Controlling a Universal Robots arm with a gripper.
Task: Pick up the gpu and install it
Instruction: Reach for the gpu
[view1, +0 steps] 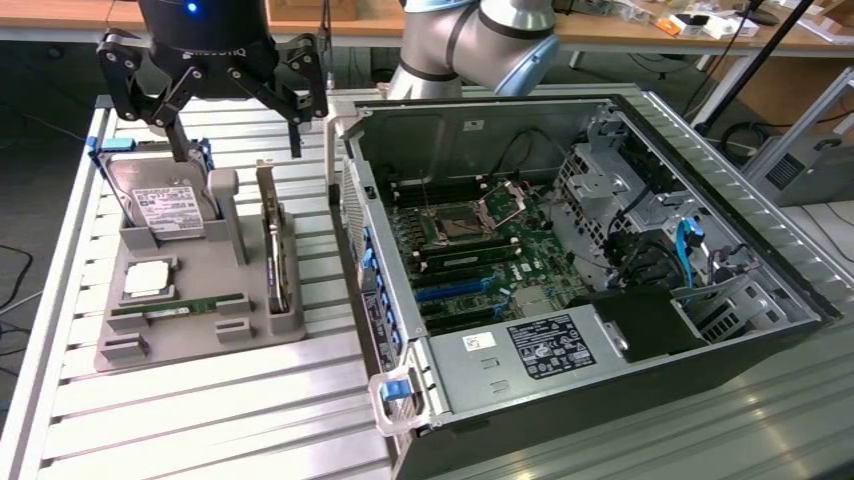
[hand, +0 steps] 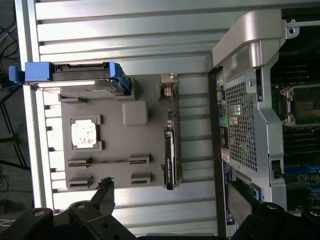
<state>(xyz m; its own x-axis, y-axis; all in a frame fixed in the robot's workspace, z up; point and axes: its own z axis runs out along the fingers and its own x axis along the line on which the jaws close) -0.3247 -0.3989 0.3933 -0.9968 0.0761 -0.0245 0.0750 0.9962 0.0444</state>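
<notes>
The gpu (view1: 275, 262) is a thin dark card standing on edge in a slot of the grey holder (view1: 200, 335), its silvery bracket (view1: 266, 187) at the far end. In the wrist view the gpu (hand: 170, 145) appears edge-on, with the bracket (hand: 169, 82) towards the hard drive's end. My gripper (view1: 236, 135) hangs open high above the gpu, touching nothing. Both dark fingers show in the wrist view. The open computer case (view1: 400, 130) lies at the exterior view's right, with the motherboard (view1: 467, 240) and its blue slots (view1: 447, 290) exposed.
The holder also carries a silver hard drive (view1: 160, 205) with blue rails, a square processor (view1: 147, 280) and a green memory stick (view1: 180, 305). The case's perforated side wall (hand: 240, 125) stands close beside the gpu. Slatted aluminium table (view1: 200, 420) lies all around.
</notes>
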